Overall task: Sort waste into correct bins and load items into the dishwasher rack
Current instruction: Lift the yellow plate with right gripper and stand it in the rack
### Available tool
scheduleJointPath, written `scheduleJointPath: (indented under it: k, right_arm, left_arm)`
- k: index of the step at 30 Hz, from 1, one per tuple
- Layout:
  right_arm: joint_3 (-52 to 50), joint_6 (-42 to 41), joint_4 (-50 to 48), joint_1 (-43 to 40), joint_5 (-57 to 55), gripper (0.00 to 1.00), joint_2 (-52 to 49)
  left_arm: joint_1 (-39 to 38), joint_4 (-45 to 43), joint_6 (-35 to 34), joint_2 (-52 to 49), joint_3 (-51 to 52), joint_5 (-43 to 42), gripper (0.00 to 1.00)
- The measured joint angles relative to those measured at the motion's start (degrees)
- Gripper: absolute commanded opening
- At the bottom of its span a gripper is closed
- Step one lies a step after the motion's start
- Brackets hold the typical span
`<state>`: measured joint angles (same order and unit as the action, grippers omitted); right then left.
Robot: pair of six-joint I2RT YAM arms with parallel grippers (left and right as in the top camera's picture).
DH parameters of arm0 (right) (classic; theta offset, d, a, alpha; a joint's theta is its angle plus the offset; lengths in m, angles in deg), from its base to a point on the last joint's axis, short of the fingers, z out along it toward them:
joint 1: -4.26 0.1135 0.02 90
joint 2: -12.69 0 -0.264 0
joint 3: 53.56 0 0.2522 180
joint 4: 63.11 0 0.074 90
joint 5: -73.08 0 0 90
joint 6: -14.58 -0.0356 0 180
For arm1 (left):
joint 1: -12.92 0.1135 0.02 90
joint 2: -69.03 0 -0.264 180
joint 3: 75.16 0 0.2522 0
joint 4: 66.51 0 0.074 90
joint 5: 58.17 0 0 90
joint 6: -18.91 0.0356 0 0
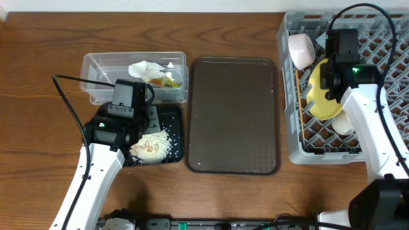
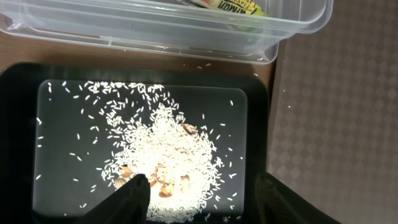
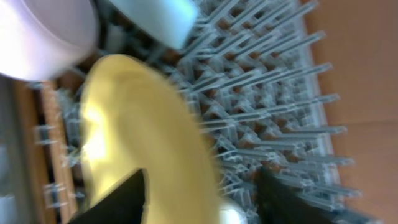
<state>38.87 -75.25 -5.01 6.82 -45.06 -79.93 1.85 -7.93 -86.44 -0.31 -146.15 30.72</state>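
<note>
The grey dishwasher rack (image 1: 291,137) stands at the right. In it are a pale pinkish bowl (image 1: 300,50), a yellow plate (image 1: 321,102) standing on edge, a white cup (image 1: 343,123) and wooden chopsticks (image 1: 299,108) along its left wall. My right gripper (image 1: 330,82) is open, its fingers (image 3: 202,199) straddling the plate's rim (image 3: 137,124); a light blue bowl (image 3: 155,15) is behind. My left gripper (image 1: 144,124) hangs open and empty (image 2: 202,196) over the black tray (image 2: 18,124), which holds rice scraps (image 2: 165,146). The clear tub (image 1: 96,67) holds the napkin (image 1: 146,68) and wrapper (image 1: 169,80).
A large dark brown serving tray (image 1: 233,115) lies between the bins and the rack. The clear tub (image 2: 155,28) sits directly behind the black tray, with a narrow gap between them. The right wrist view is blurred.
</note>
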Motion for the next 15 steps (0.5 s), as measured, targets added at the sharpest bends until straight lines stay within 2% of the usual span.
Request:
scheduleJointPath:
  k: [4, 10, 15]
  right_arm:
    - [0.0, -2.6, 0.2, -1.2, 8.7, 0.69, 0.5]
    - [1.4, -2.4, -0.1, -6.8, 31.1, 0.79, 3.9]
    - [2.1, -1.9, 6.2, -7.1, 39.1, 0.84, 5.4]
  left_arm:
    - [0.0, 0.9, 0.2, 0.0, 0.0, 0.0, 0.66]
    - [0.0, 0.9, 2.3, 0.0, -4.0, 0.0, 0.73]
    - [0.0, 2.5, 3.3, 0.0, -5.9, 0.0, 0.77]
